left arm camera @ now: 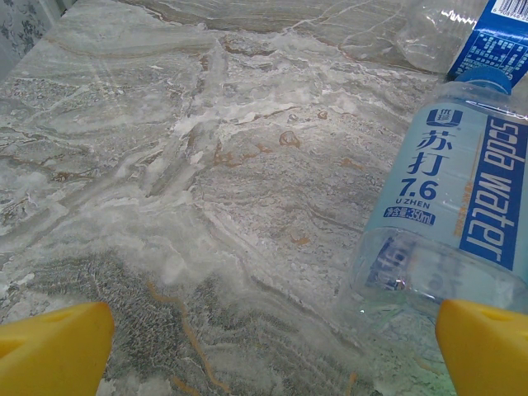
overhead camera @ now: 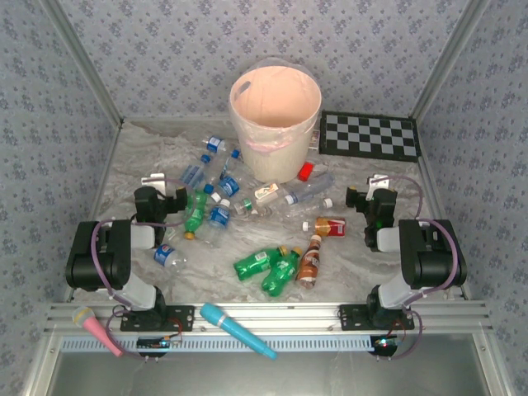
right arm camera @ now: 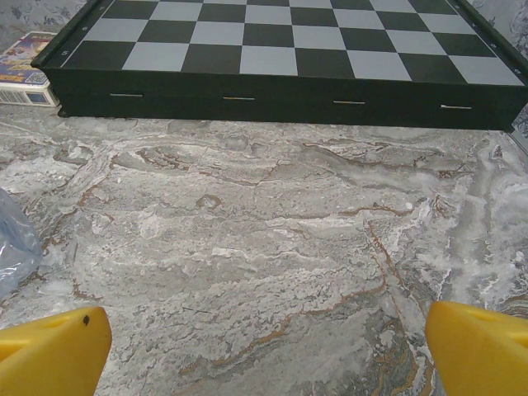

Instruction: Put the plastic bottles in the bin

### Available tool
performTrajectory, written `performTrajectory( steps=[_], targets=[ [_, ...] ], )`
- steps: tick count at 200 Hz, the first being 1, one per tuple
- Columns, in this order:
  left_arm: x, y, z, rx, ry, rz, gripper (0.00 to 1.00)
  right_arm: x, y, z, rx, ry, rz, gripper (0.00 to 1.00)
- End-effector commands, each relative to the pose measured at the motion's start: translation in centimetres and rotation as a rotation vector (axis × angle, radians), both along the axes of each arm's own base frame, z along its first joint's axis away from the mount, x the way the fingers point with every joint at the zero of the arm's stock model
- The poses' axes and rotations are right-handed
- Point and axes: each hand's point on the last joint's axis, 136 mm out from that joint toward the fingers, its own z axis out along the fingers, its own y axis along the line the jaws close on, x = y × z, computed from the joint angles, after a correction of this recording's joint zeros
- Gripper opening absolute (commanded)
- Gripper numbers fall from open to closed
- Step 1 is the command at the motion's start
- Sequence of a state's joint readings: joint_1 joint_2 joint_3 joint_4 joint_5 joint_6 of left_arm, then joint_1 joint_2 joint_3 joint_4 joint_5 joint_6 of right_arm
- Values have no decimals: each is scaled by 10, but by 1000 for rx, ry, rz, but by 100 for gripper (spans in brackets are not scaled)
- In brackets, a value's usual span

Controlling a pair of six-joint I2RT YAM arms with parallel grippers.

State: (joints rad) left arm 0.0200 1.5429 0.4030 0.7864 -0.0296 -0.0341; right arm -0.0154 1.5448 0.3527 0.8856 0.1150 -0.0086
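The left claw (left arm camera: pixel 268 353) hangs near the left edge of the desk (overhead camera: pixel 351 276), its yellow fingertips (left arm camera: pixel 54 351) wide apart with nothing between them. A clear soda-water bottle (left arm camera: pixel 458 190) lies flat just beside the claw's right fingertip. Its base is nearest the claw, its long axis runs toward the far edge, and its blue cap points that way. A second blue-labelled bottle (left arm camera: pixel 495 37) lies just beyond that cap. The right claw (right arm camera: pixel 264 351) is also spread and empty near the right edge, facing the checkerboard (right arm camera: pixel 280 49) at the far right corner. The bin (overhead camera: pixel 275 124) stands upright at the middle of the far edge. The plastic bottles (overhead camera: pixel 219 216) lie scattered on the desk on the near side of the bin, the clear ones mostly between the bin and the left claw. 2 green bottles (overhead camera: pixel 271 266) lie side by side toward the middle of the near edge, yellow caps pointing to the far right. Beside them 1 brown bottle (overhead camera: pixel 310 260) points its orange cap at the far edge. Another brown one (overhead camera: pixel 330 225) lies crosswise, cap toward the left edge, nearer the right claw.
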Motion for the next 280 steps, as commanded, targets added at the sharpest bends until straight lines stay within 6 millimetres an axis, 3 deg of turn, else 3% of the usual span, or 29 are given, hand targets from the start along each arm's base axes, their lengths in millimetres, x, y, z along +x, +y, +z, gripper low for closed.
performTrajectory(
  steps=[1, 27, 63, 107, 132, 153, 198, 215, 246, 280],
  targets=[
    [7, 0, 13, -4, -43, -12, 100, 6, -1, 10, -1, -23, 1, 100],
    [7, 3, 16, -7, -40, 6, 100, 5, 1, 10, -9, -23, 3, 100],
    [11, 23, 37, -35, 39, 90, 100, 3, 2, 14, -44, -47, -10, 100],
    [-1, 52, 90, -84, 29, 285, 100, -12, 4, 48, -114, -106, -81, 100],
    [-27, 77, 125, -160, 82, 525, 100, -21, 17, 64, -138, -114, -65, 100],
    [-41, 74, 145, -257, 80, 566, 100, -31, 12, 77, -6, -99, -126, 100],
    [-53, 32, 163, -434, 91, 399, 100, -73, -8, 118, 431, -155, -272, 100],
    [-60, 14, 168, -447, 81, 344, 100, -82, -3, 131, 470, -150, -222, 100],
    [-73, -42, 171, -423, 50, 193, 100, -91, 13, 151, 520, -110, -131, 100],
    [-97, -101, 163, -391, 50, 15, 100, -103, 36, 146, 623, 18, -77, 99]
  ],
)
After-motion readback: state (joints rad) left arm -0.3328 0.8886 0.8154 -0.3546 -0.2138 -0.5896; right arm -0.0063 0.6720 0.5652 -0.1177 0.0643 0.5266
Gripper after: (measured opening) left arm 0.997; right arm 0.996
